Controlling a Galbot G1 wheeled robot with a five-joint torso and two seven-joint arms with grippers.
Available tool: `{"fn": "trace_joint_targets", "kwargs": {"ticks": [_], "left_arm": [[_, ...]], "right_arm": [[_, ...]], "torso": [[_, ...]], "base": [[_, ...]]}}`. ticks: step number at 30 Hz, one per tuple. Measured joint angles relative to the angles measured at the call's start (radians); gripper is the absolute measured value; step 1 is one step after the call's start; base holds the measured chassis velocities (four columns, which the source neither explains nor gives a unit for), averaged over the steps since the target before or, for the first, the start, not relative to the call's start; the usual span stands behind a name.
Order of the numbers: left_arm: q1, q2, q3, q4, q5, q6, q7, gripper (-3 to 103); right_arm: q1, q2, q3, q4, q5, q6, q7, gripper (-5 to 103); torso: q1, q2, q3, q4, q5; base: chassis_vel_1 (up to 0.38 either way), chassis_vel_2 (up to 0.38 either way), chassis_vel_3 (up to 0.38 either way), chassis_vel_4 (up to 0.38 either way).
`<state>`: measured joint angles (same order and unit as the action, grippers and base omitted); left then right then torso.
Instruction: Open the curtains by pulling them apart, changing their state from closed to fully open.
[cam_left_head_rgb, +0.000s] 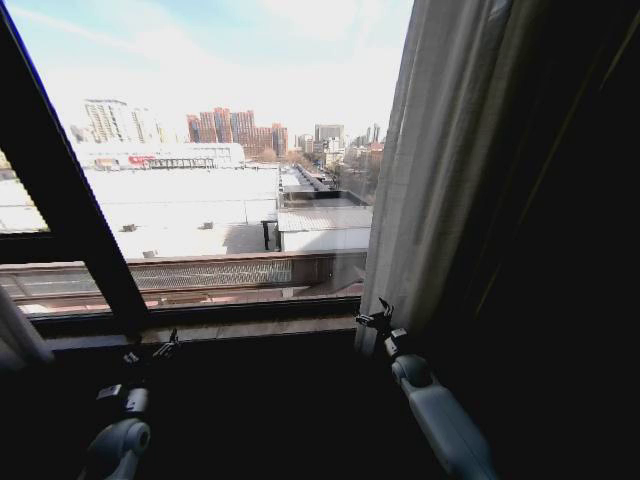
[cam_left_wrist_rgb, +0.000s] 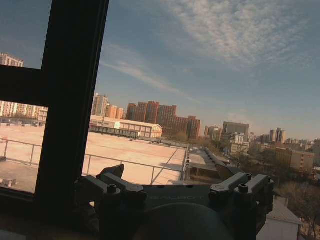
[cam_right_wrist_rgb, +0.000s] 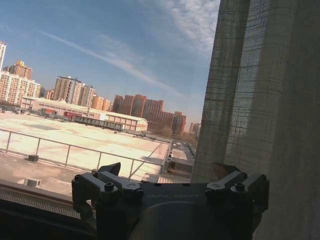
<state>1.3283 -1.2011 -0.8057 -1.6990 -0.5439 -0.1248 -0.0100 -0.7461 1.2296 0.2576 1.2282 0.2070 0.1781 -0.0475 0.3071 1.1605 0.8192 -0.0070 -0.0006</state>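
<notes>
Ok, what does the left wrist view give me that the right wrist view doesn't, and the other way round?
The left wrist view alone has the black window frame bar, close beside the open left gripper. The right wrist view alone has the bunched curtain panel, directly ahead of one finger of the open right gripper; neither finger touches the fabric. Both share clear glass, the pale rooftop with its railing, and the distant towers.

Black window frame (cam_left_head_rgb: 70, 200) crossing glass; windowsill (cam_left_head_rgb: 250, 325) below; rooftops, distant high-rise buildings (cam_left_head_rgb: 235, 125) outside.
</notes>
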Motion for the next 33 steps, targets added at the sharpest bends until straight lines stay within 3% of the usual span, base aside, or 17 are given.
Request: {"fn": "trace_joint_targets", "kwargs": {"ticks": [10,20,24,33], "left_arm": [[0.0,0.0,0.0,0.0,0.0,0.0,0.0,100],[0.0,0.0,0.0,0.0,0.0,0.0,0.0,100],[0.0,0.0,0.0,0.0,0.0,0.0,0.0,100],[0.0,0.0,0.0,0.0,0.0,0.0,0.0,100]], "right_arm": [[0.081,0.024,-0.048,-0.047,0.009,-0.014,0.015,100],[0.018,-0.019,-0.03,0.017,0.06,-0.002,0.009,100],[-0.002,-0.026,-0.01,0.018,0.06,-0.001,-0.018,100],[-0.01,-0.027,-0.001,0.02,0.045,-0.003,0.006,100]], "torso": [[0.0,0.0,0.0,-0.0006,0.0007],[0.0,0.0,0.0,-0.0007,0.0007],[0.0,0.0,0.0,-0.0006,0.0006],[0.0,0.0,0.0,-0.0005,0.0006]], "base": [[0.0,0.0,0.0,0.0],[0.0,0.0,0.0,0.0],[0.0,0.0,0.0,0.0],[-0.031,0.006,0.041,-0.012]]}}
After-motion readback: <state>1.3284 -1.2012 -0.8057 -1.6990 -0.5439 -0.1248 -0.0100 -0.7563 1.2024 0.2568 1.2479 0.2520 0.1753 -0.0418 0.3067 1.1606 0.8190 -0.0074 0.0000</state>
